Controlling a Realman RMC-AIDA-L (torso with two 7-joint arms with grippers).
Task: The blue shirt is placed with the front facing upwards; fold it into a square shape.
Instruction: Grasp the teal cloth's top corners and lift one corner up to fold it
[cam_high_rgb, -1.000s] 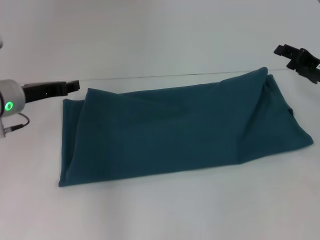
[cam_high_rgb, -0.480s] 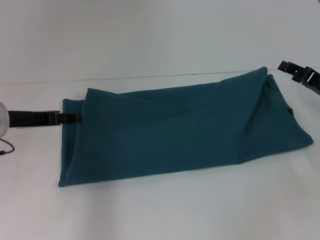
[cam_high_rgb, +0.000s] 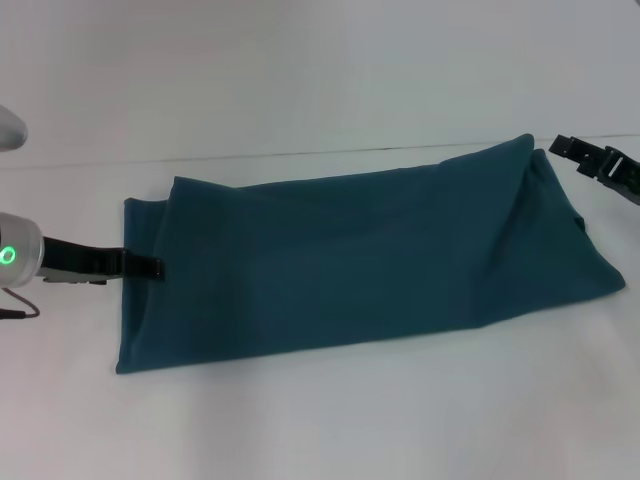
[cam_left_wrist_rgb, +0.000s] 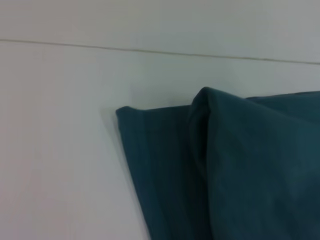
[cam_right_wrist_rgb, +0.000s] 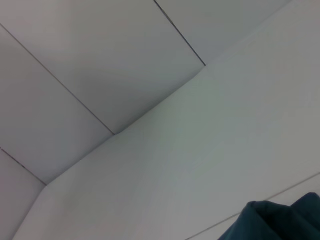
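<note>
left gripper (cam_high_rgb: 150, 267) at blue shirt (cam_high_rgb: 350, 255) edge (low)

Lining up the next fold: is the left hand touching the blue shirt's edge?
Cannot tell. In the head view the left hand overlaps the blue shirt at its left edge, but contact isn't plainly shown.

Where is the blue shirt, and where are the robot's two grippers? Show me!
blue shirt (cam_high_rgb: 350, 260), head view, middle of the folded cloth.
left gripper (cam_high_rgb: 150, 267), head view, tip at the shirt's left edge.
right gripper (cam_high_rgb: 560, 146), head view, tip near the shirt's far right corner.
</note>
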